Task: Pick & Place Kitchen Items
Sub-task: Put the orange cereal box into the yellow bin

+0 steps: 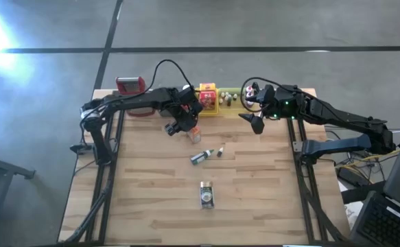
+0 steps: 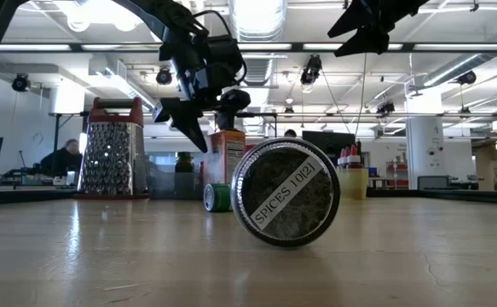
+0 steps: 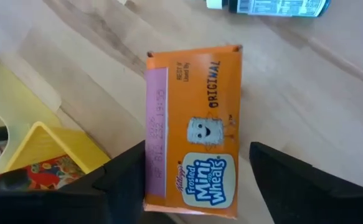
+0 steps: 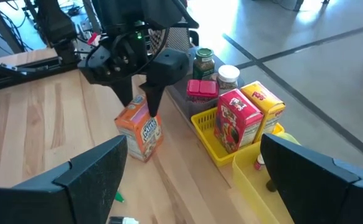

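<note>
An orange Frosted Mini Wheats box (image 3: 193, 130) is seen standing on the wooden table (image 3: 306, 93) between the left gripper's (image 3: 187, 180) spread dark fingers (image 3: 122, 180), with a yellow tray (image 3: 47, 143) at nine o'clock and a dark bottle (image 3: 271, 6) lying at one o'clock.

Cereal box (image 1: 193, 131) stands just before the yellow tray (image 1: 208, 108).

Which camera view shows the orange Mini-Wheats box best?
The left wrist view: the orange box fills the picture, print readable, between the open left hand's fingers. The right wrist view shows it smaller, standing beside the yellow tray. The high view gives a speck; the low view mostly hides it.
</note>
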Available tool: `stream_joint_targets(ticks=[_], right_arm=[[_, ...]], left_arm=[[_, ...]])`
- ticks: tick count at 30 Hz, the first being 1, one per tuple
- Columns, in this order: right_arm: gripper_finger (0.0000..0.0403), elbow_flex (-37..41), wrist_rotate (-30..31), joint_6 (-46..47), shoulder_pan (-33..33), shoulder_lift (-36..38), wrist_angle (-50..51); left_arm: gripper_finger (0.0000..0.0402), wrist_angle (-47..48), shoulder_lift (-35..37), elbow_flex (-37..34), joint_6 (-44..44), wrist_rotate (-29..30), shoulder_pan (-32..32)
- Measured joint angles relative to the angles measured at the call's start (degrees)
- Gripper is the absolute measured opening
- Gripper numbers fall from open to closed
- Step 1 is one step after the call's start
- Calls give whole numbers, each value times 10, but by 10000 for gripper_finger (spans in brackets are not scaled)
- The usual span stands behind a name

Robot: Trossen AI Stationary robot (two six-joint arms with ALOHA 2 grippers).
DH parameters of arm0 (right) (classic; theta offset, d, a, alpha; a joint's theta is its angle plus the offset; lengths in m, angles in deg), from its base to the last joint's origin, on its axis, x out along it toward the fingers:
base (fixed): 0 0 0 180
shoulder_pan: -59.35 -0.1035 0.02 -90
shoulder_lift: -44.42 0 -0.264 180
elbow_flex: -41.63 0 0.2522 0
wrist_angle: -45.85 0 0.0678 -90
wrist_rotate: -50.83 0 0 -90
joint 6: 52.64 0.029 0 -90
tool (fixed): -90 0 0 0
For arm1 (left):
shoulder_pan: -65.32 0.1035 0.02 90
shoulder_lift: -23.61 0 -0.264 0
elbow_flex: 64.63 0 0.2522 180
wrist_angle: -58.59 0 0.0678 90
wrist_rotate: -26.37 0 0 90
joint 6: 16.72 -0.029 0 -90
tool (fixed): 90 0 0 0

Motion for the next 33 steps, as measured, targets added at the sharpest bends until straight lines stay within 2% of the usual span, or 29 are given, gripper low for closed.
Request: stream_joint_targets(ticks=[13,22,33], right_arm=[[364,0,0,-1,0,0,0],[364,0,0,0,0,0,0],[364,0,0,-2,0,0,0]], left_arm=[[221,4,0,0,24,-5,0],[197,-22,2,0,139,-5,0],[188,-114,5,0,291,-5,0]])
